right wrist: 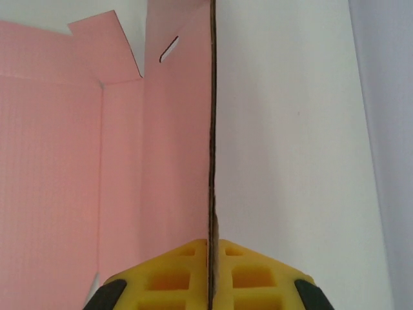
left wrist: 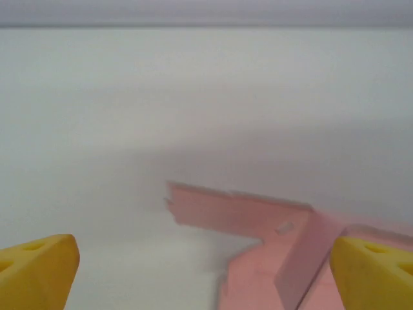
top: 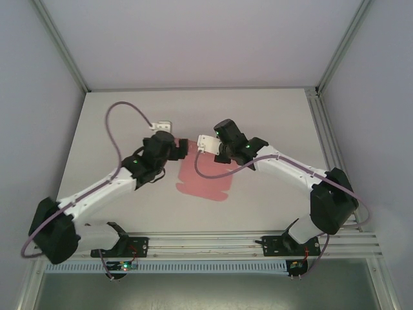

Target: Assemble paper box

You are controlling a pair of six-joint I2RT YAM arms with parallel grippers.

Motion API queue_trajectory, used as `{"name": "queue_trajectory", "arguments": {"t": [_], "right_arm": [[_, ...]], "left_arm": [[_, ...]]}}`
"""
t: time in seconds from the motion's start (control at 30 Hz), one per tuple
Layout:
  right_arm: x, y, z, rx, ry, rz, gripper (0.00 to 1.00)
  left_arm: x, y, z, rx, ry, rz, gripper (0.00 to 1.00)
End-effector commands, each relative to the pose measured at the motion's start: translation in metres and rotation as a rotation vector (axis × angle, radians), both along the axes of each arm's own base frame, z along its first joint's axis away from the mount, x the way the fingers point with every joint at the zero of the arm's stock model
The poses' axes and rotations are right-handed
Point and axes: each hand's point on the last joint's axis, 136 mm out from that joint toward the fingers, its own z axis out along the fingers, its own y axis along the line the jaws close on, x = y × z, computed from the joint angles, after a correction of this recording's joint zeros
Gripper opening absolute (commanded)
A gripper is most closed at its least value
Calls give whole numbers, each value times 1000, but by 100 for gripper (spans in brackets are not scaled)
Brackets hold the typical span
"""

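Paper box [top: 203, 181], one; left tool [left wrist: 206, 266] wide, empty; right tool [right wrist: 211, 261] tight on it.

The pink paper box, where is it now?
In the top view the paper box lies in the middle of the table. The right claw pinches its raised flap, with the open left claw close on its left side.

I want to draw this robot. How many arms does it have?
2. The left arm reaches in from the near left, the right arm from the near right; both meet at the pink paper box. None looks hidden.
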Motion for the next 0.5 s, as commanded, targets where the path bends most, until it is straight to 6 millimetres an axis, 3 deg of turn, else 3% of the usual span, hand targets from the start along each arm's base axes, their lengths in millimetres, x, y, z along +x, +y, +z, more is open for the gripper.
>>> {"name": "queue_trajectory", "arguments": {"t": [0.0,0.2,0.47], "right_arm": [[-3,11,4,-22,-121,166,0],[3,12,-16,-46,-120,194,0],[10,8,-21,2,-38,185,0]], "left_arm": [[-15,56,-31,54,120,165,100],[5,88,-60,-137,200,249,100],[51,57,-64,-169,143,41,100]]}}
